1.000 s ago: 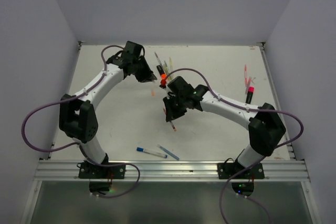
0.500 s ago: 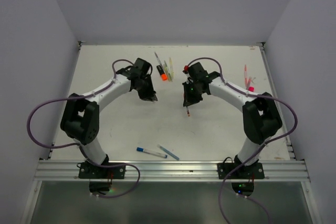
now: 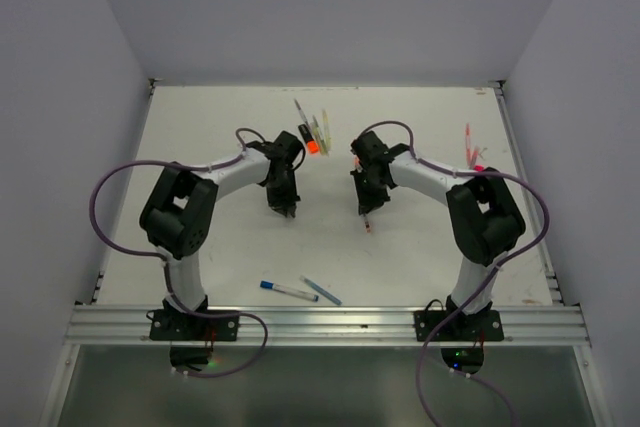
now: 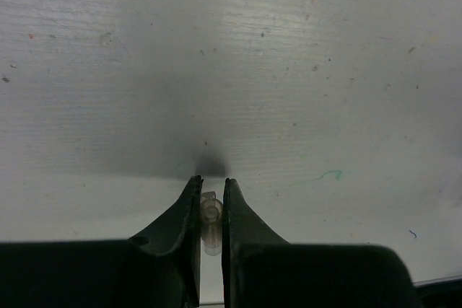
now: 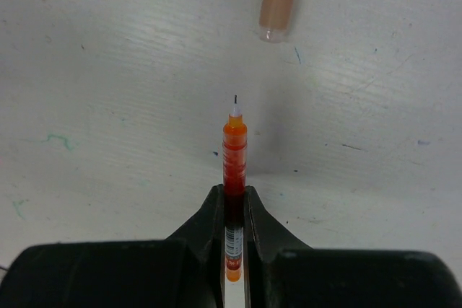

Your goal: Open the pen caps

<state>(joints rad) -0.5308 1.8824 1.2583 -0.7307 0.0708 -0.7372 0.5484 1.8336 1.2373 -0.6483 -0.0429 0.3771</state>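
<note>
The left claw [image 4: 210, 182] is pressed together on a small clear cap [image 4: 210, 218]. The cap sits deep between the fingers, with its long axis along them and its rounded end toward 12 o'clock in the wrist view. The fingertips hang just above the bare tabletop [image 3: 420, 267], with a dark shadow right under them.

The right claw [image 5: 234, 191] pinches an orange pen [image 5: 234, 153] by the barrel. The pen's long axis follows the fingers, and its bare needle tip points to 12 o'clock in the wrist view (no cap on it). In the top view that tip aims at about 12 o'clock, toward the far edge. Past the tip, at 1 o'clock, a peach-coloured tube [image 5: 279, 1] lies on the tabletop with its rounded end toward the claw; I cannot tell whether it is a cap or a barrel.

In the top view the two claws hang side by side, the left at 9 o'clock of the right and well apart. At 1 o'clock of the left claw lies a cluster of pens [image 3: 316, 125], with an orange cap [image 3: 312, 147] at its near end. At 6 o'clock, by the near edge, a slim pen wears a blue cap [image 3: 266, 285].
</note>
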